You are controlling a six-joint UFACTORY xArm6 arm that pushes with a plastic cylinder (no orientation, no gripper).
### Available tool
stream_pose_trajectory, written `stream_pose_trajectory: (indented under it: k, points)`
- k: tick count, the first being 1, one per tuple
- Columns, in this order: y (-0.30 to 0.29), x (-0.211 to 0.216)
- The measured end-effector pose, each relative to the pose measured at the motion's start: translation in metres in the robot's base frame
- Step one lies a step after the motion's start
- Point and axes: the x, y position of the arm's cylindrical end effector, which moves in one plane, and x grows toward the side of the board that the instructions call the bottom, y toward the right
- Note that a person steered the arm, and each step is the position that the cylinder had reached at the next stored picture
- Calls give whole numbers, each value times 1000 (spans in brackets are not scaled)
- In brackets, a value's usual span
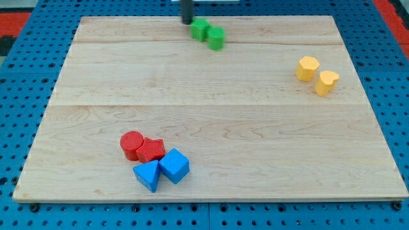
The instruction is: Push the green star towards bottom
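On a pale wooden board set over a blue pegboard, the green star lies hard by the top edge, a little left of centre, with a broad bare stretch of wood running below it toward the view's bottom. Touching the star on its right and slightly lower sits a second green block, its shape hard to make out. My tip stands just beside the star's upper left, at the board's top edge; whether it touches the star cannot be told. The rod carries no pincer, so nothing is gripped, and its upper length is cut off by the top of the view. Well apart at the right, a yellow hexagon-like block sits beside a yellow heart. Near the bottom left cluster a red cylinder, a red star-like block, a blue triangular block and a blue cube, packed together.
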Motion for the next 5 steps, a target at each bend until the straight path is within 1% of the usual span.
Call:
stream_pose_trajectory:
  k: [1, 2, 3, 4, 5]
  points:
    - [54, 34]
    - [76, 66]
    - [122, 85]
    - [68, 47]
    - [41, 70]
